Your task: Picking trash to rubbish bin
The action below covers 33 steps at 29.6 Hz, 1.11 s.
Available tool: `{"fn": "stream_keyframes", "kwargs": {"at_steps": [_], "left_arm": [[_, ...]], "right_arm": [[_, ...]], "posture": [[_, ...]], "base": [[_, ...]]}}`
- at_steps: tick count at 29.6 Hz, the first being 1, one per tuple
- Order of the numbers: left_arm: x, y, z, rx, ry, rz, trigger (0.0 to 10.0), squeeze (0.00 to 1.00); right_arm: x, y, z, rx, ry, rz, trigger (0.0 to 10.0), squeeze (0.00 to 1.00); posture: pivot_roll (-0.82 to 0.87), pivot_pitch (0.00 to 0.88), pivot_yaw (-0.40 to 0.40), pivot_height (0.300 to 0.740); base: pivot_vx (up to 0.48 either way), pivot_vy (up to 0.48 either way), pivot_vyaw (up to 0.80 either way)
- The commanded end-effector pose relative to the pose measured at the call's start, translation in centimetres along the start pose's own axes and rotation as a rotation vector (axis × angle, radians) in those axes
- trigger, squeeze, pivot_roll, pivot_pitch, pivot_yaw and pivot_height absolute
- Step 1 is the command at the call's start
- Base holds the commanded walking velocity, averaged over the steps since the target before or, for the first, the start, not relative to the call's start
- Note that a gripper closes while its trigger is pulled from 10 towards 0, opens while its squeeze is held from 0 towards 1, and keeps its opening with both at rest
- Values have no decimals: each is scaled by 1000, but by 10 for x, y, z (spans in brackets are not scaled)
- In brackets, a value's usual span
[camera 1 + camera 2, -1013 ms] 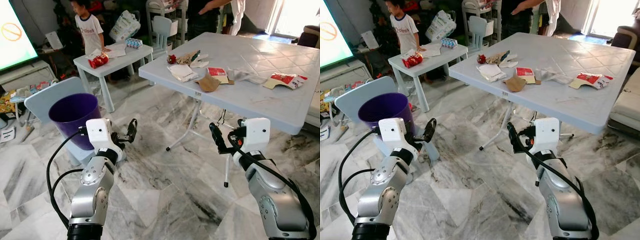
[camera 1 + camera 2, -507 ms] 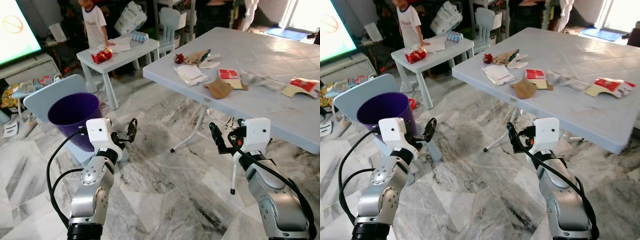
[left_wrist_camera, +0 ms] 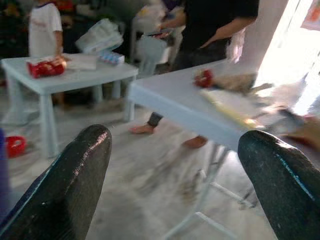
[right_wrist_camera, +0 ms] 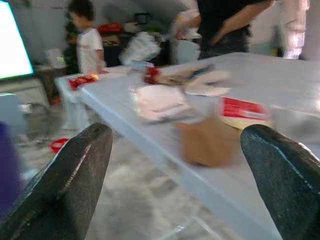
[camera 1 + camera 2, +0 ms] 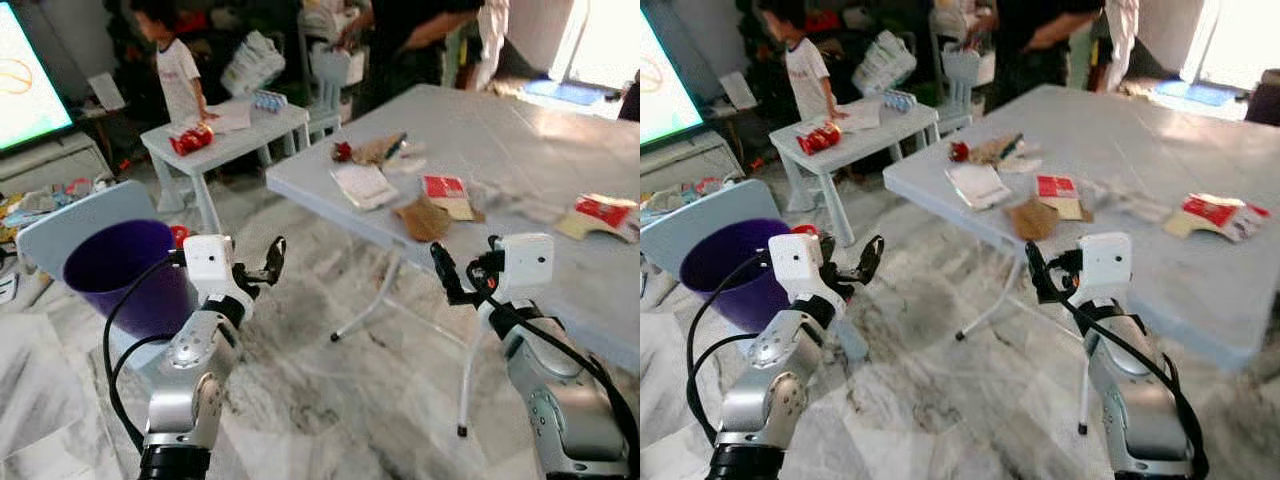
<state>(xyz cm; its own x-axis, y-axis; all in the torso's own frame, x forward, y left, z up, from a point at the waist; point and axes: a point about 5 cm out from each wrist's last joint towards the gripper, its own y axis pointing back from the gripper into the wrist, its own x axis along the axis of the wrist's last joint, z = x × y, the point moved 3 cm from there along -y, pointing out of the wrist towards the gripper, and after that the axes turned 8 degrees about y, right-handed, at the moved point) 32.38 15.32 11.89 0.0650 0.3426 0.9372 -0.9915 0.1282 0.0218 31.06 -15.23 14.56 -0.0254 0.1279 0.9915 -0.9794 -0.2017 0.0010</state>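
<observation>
Trash lies on the big pale table (image 5: 520,150): a white paper (image 5: 362,185), a brown scrap (image 5: 424,218), a red-and-white wrapper (image 5: 443,187), a small red piece (image 5: 343,151) and another red wrapper (image 5: 600,210) far right. The purple bin (image 5: 120,275) stands on a pale chair at my left. Beside the bin's rim, my left gripper (image 5: 270,260) is held up, open and empty, its fingers (image 3: 75,180) wide apart. My right gripper (image 5: 445,275) is open and empty just short of the table's near edge, facing the brown scrap (image 4: 207,140).
A small white table (image 5: 225,125) with a red packet (image 5: 190,138) stands at the back left, a child (image 5: 175,70) beside it. A person in black (image 5: 420,40) stands behind the big table. The pale chair's back is behind the bin. Table legs (image 5: 465,370) cross the marble floor.
The whole picture has shifted and blurred: the camera has moved closer to the big table. Both grippers stay open and empty. The person in black now leans in at the far side.
</observation>
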Motion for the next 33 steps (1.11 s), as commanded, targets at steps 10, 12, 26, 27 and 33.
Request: {"fn": "stream_keyframes", "kwargs": {"at_steps": [10, 12, 26, 27, 33], "left_arm": [[2, -3, 10, -26, -7, 5, 10000, 0], [2, -3, 9, -25, -6, 4, 10000, 0], [2, -3, 9, -24, -15, -4, 10000, 0], [2, -3, 9, -25, -17, -4, 10000, 0], [2, -4, 9, -26, -19, -3, 10000, 0]], "right_arm": [[-2, 1, 8, -28, -7, -10, 10000, 0], [-2, 1, 8, -28, -8, -11, 10000, 0], [-2, 1, 7, -28, -7, -7, 10000, 0], [-2, 1, 6, -28, -6, -7, 10000, 0], [-2, 0, 6, -26, -6, -7, 10000, 0]], "posture": [[-44, 0, 43, 740], [-44, 0, 44, 740], [-41, 0, 48, 740], [-41, 0, 48, 740], [-40, 0, 49, 740]], "base": [[412, 0, 0], [399, 0, 0], [344, 0, 0], [330, 0, 0], [331, 0, 0]]}}
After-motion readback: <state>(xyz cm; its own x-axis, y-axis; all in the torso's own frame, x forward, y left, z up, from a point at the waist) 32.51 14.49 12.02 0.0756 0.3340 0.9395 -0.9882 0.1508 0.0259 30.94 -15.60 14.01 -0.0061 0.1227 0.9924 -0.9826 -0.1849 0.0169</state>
